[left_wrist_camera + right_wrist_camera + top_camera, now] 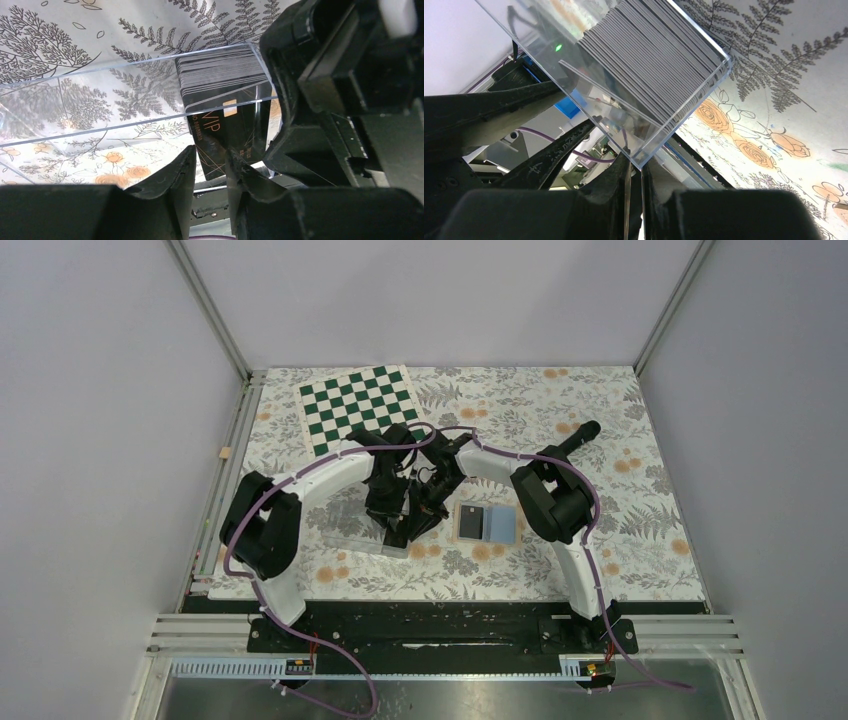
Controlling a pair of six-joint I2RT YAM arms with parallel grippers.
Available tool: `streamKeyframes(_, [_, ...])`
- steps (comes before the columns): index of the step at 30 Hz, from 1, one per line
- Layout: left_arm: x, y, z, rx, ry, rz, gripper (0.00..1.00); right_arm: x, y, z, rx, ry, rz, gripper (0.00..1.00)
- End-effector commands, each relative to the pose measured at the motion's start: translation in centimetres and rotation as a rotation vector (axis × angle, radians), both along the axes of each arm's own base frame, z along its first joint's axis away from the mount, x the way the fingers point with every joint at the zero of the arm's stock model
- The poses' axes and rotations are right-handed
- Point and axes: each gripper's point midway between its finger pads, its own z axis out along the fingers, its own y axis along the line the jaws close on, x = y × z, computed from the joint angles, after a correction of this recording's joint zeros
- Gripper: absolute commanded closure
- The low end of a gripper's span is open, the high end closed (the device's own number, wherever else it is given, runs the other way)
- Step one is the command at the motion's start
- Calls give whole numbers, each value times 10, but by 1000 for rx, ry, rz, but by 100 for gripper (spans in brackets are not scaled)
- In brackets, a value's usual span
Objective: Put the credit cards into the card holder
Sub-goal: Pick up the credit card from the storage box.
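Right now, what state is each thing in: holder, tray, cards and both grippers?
Holder: open flat, a dark card on its left half.
Tray: pinched at one end.
Cards: stacked on edge in the tray.
Front card: leaning out of the stack.
Left gripper: fingers either side of the front card's corner; grip unclear.
Right gripper: shut on the tray.
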Motion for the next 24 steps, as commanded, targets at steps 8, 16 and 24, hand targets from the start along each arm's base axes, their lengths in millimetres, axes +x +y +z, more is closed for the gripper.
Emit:
streamKeyframes(8, [5,-5,-5,14,-7,-33,70,-5,2,-13,-9,-44,40,98])
streamKeyframes(16, [5,1,-11,49,-10,-20,65,-5,2,-13,-9,-39,40,98])
streamKeyframes(24, [2,-7,-9,3,3,-28,99,-5,3,-13,-7,-40,41,98])
